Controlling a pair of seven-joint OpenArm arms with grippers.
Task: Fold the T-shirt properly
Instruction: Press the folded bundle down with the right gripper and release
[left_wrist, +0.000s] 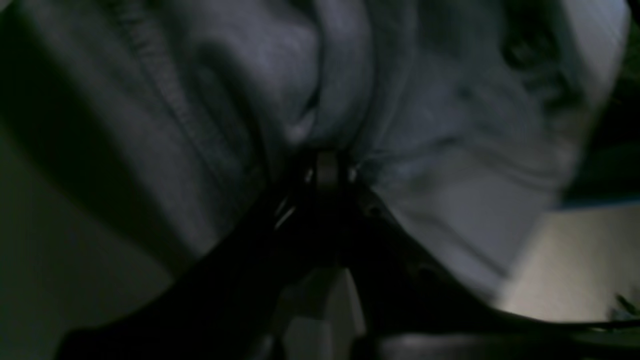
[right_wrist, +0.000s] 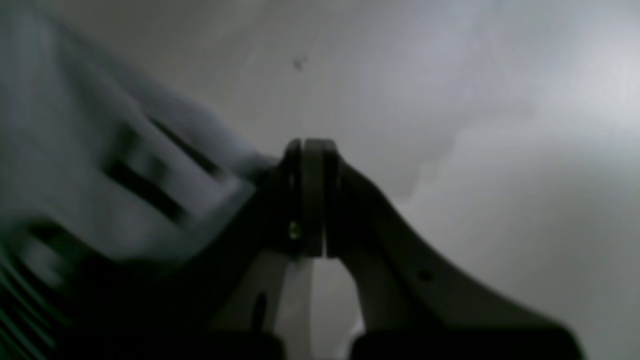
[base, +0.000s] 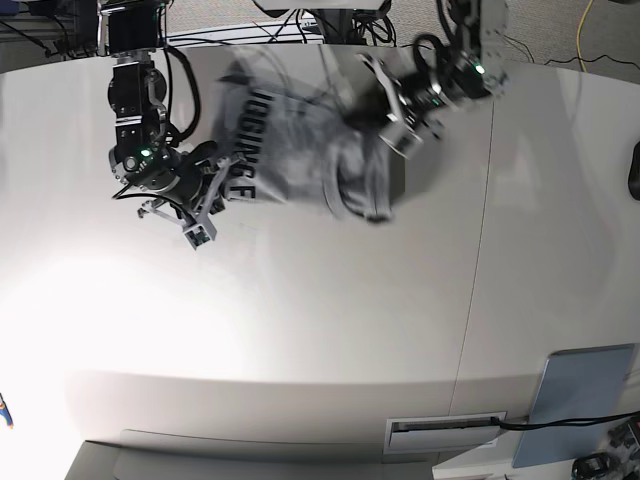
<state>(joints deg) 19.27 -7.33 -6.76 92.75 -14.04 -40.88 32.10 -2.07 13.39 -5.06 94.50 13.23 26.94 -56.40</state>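
Note:
The grey T-shirt (base: 300, 150) hangs bunched and blurred between my two grippers at the back of the white table (base: 300, 330), black lettering (base: 255, 140) facing up. In the base view my right gripper (base: 218, 180) is at the shirt's left edge. The right wrist view shows its jaws pressed together (right_wrist: 310, 150), with lettered fabric (right_wrist: 125, 175) running up to them. My left gripper (base: 372, 105) is at the shirt's right side. In the left wrist view it is shut (left_wrist: 327, 170) on a gathered fold of grey cloth (left_wrist: 310, 90).
A blue-grey flat board (base: 572, 402) lies at the table's front right corner. A dark object (base: 635, 170) sits at the right edge. Cables (base: 330, 25) run behind the back edge. A seam (base: 478, 260) crosses the tabletop right of centre.

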